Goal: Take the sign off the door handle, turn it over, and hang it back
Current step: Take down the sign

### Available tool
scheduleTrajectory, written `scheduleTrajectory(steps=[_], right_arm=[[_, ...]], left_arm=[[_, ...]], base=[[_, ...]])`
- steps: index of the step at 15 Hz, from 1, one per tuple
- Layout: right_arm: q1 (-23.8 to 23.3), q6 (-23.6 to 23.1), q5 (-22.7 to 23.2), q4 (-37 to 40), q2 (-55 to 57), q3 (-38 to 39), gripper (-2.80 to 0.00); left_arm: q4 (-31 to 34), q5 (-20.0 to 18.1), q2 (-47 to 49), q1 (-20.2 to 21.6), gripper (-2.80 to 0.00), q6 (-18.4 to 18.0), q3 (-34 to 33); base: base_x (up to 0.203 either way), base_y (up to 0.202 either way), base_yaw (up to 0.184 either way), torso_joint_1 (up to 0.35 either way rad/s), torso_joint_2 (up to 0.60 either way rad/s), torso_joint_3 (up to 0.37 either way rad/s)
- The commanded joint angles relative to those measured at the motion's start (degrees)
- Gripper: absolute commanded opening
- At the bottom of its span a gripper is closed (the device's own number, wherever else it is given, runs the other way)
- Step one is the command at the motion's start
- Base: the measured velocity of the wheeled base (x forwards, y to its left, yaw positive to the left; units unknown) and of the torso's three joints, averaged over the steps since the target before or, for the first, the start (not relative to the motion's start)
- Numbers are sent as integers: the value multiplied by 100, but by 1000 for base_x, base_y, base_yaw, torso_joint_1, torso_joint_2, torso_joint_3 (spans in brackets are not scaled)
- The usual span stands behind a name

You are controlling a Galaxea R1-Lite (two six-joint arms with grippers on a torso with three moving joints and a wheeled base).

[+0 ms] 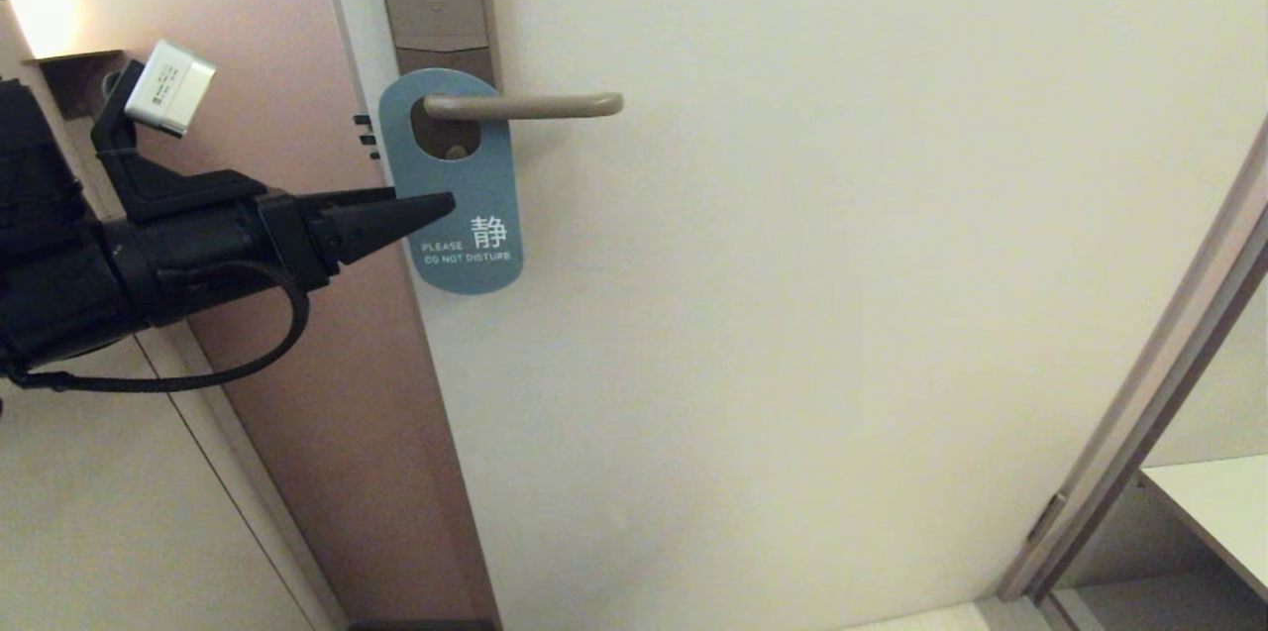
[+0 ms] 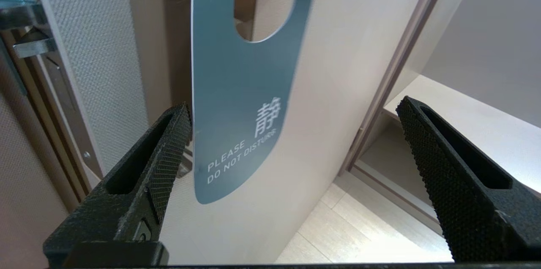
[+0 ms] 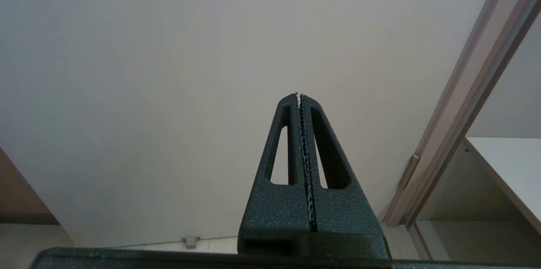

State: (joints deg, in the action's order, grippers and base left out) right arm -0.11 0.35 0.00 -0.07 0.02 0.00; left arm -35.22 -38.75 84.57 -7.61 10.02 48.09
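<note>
Sign (image 1: 462, 205): blue face out, hung on door handle (image 1: 535, 105). Likely thin, stiff, light, slick; best pinched at lower edge. Left gripper (image 2: 291, 134): jaws wide, empty, beside it. Right gripper (image 3: 299, 96): parked, closed, empty.

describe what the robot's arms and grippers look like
The left arm is black, with a looping black cable beneath it and a small silver-white camera box on a black bracket above. The left gripper has two tapered black fingers with slotted cut-outs and knurled inner faces. The right gripper has matching black wedge fingers with toothed inner edges.
</note>
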Motion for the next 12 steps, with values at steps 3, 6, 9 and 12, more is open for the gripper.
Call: scheduleTrajectory(steps=[3, 6, 9, 12], right_arm=[[-6, 0, 3, -1, -2, 0, -280], [2, 0, 0, -1, -2, 0, -280], [1, 0, 0, -1, -2, 0, -280], [2, 0, 0, -1, -2, 0, -280]], left_arm=[[-20, -18, -124, -39, 0, 9, -107], [-29, -27, -80, -39, 0, 9, -80], [-29, -27, -46, -39, 0, 9, 24], [-29, -18, 71, -39, 0, 9, 137]], base=[[0, 0, 0, 0, 0, 0], [0, 0, 0, 0, 0, 0], [0, 0, 0, 0, 0, 0], [0, 0, 0, 0, 0, 0]])
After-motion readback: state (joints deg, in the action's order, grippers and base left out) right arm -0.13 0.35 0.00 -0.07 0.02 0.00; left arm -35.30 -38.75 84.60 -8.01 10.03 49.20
